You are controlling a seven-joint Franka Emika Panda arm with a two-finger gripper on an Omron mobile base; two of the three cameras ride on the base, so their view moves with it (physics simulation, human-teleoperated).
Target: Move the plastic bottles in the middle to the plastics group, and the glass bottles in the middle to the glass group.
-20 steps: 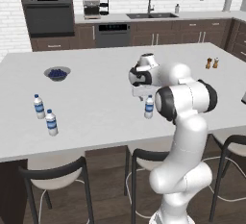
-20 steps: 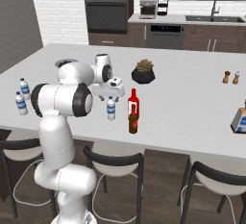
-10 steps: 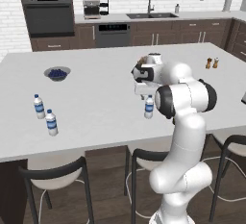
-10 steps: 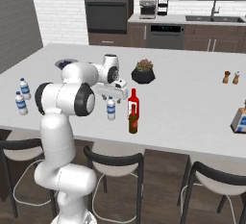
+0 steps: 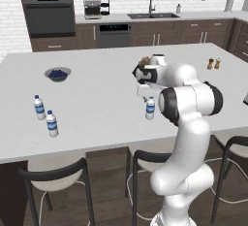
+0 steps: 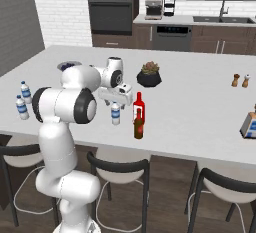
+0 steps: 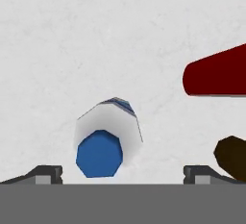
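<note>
I have the end effector [image 6: 116,97] hanging right above the water bottle [image 6: 115,113] in the middle of the counter [image 5: 97,104], pointing straight down, its fingers spread wide and holding nothing. In the hand view the bottle's cap [image 7: 99,153] sits between the two fingertips [image 7: 45,174], a little toward one side, so I judge a small sideways correction is wanted before I lower.

I picked this bottle first though it stands close to others. The red bottle [image 6: 139,109] and the dark brown bottle [image 6: 138,124] stand just beside it, close together, and both show at the edge of the hand view. With the fingers this wide, one of them could brush the brown bottle on the way down, so I would go slowly.

The bottle belongs with the two matching water bottles [image 5: 45,115] near the left end of the counter, well apart from here. The two small brown shakers [image 6: 240,80] stand toward the right end, where the red and brown bottles should go.
</note>
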